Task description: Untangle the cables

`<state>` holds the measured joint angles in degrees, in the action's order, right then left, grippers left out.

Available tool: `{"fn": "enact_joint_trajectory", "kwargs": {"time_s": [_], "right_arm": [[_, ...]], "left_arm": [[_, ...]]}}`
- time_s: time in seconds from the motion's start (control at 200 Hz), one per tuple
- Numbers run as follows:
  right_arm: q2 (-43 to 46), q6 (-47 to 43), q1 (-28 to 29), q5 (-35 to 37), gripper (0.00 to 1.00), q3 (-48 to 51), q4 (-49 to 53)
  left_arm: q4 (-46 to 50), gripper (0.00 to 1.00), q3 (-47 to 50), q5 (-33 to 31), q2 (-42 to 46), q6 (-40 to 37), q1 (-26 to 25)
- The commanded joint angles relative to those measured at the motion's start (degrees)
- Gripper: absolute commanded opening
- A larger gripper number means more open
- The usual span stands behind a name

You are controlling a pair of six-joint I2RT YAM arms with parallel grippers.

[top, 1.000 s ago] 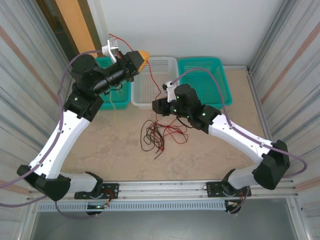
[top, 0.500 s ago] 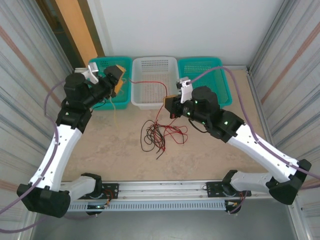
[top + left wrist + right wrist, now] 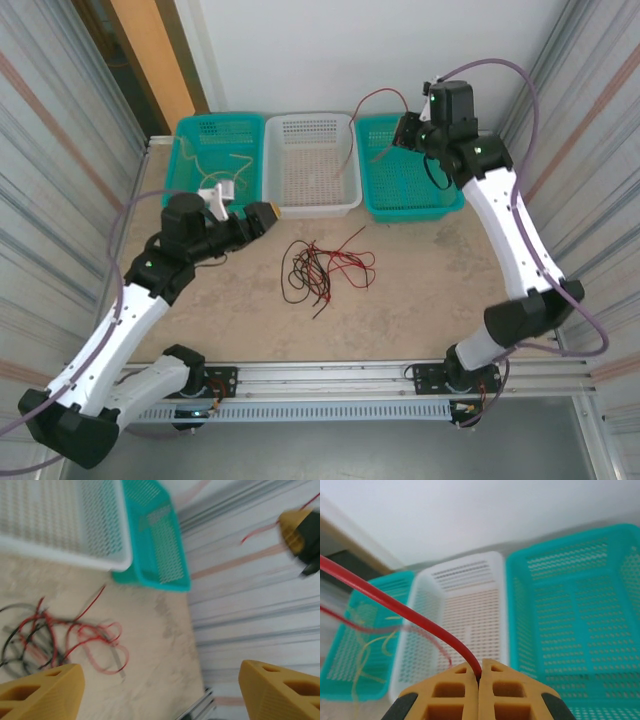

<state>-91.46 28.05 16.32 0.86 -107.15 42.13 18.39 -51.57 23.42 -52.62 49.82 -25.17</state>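
Right tool [image 3: 480,680] is pinched shut on one red wire [image 3: 410,612], right at the fingertips and high over the right basket [image 3: 400,185]; such a shallow bite could let it slip, I'd guess. The wire arcs up and its loose end hangs by the white basket [image 3: 310,207], so it might snag in the mesh or end up draped across both rims; can't tell if it's fully free of the pile [image 3: 320,265].

Left tool [image 3: 262,214] is gaping wide with nothing in it, high beside the white basket's front corner, near the pile; a careless grab could take several red and black strands at once and pull the knot tighter. The pile sits mid tabletop [image 3: 430,270], in front of the baskets; yellow wires [image 3: 215,165] lie in the left basket [image 3: 200,135].
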Motion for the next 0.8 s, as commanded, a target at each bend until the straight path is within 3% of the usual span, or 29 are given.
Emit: {"fn": "enact_joint_trajectory", "kwargs": {"time_s": [0.0, 0.276, 0.406, 0.526, 0.631, 0.797], "right_arm": [[-5.5, 0.8, -3.9, -3.7, 0.0, -5.2, 6.3], [-17.1, 1.5, -9.5, -3.3, 0.0, -7.2, 6.8], [-20.0, 2.2, -9.1, -3.6, 0.29, -5.4, 9.7], [-14.0, 3.7, -9.1, -4.3, 0.41, 6.4, 4.8], [-7.2, 4.0, -8.1, -6.5, 0.46, 13.6, 2.9], [4.8, 1.0, 1.0, -6.9, 0.51, 26.1, 0.8]], "left_arm": [[1.4, 0.83, 2.6, -0.9, 0.5, -3.4, -1.1], [2.8, 0.85, 3.8, -1.1, 0.4, -4.8, -1.4], [8.0, 0.82, 2.0, -1.3, -1.5, -7.2, -1.8], [11.8, 0.82, 1.1, -6.3, -2.1, -9.9, -5.2], [16.1, 0.79, -1.3, -11.6, -4.9, -12.1, -8.8], [18.3, 0.71, -3.4, -15.9, -11.1, -13.2, -11.7]]}}
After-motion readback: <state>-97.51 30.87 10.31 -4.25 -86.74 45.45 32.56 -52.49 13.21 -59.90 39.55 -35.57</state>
